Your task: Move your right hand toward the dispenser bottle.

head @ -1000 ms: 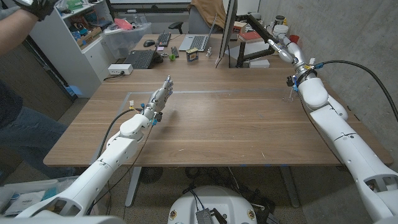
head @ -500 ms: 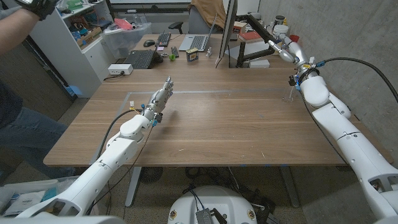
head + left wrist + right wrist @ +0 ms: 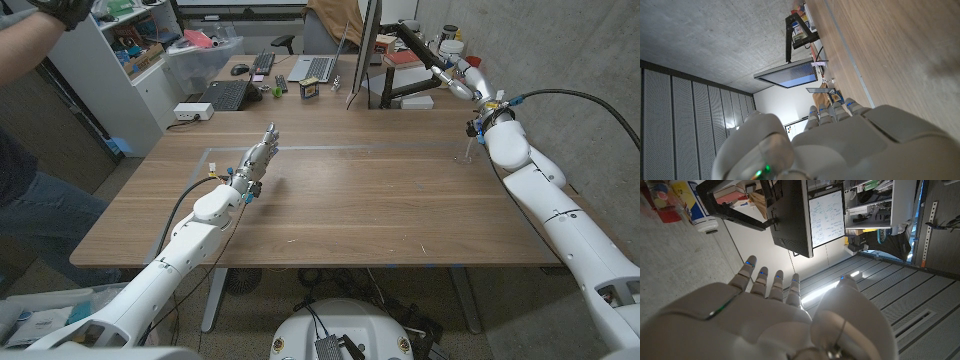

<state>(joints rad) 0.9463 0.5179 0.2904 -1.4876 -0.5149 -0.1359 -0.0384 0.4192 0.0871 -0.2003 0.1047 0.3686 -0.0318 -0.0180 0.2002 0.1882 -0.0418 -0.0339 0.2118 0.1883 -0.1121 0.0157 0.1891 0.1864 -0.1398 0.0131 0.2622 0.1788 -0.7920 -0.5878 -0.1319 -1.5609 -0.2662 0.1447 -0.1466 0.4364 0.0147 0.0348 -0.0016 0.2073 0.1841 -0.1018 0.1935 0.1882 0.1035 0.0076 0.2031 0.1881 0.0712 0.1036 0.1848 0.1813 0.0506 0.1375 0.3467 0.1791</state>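
Your right hand (image 3: 461, 79) is off the far right corner of the wooden table (image 3: 350, 200), to the right of the monitor (image 3: 365, 45) and level with its base, on the end of an outstretched arm. In the right wrist view, the right hand (image 3: 765, 315) has its fingers (image 3: 762, 282) straight and side by side with the thumb standing off, and nothing is in its grasp. The task's thing looks like the white bottle (image 3: 450, 46) with a white lid, further right of the monitor and just beyond your fingertips, with a gap between. From the wrist it reads as a white bottle (image 3: 696, 205) with a yellow and blue label beside a red container (image 3: 665, 200). I can't make out a pump head on it in either view. Your left hand (image 3: 258, 160) is well to the left of the monitor and nearer you, over the table, with fingers extended towards the far edge and holding nothing. The left wrist view shows the same: the left hand (image 3: 850, 145) has straight fingers above bare wood. A person's gloved hand (image 3: 62, 12) is far left of the monitor.
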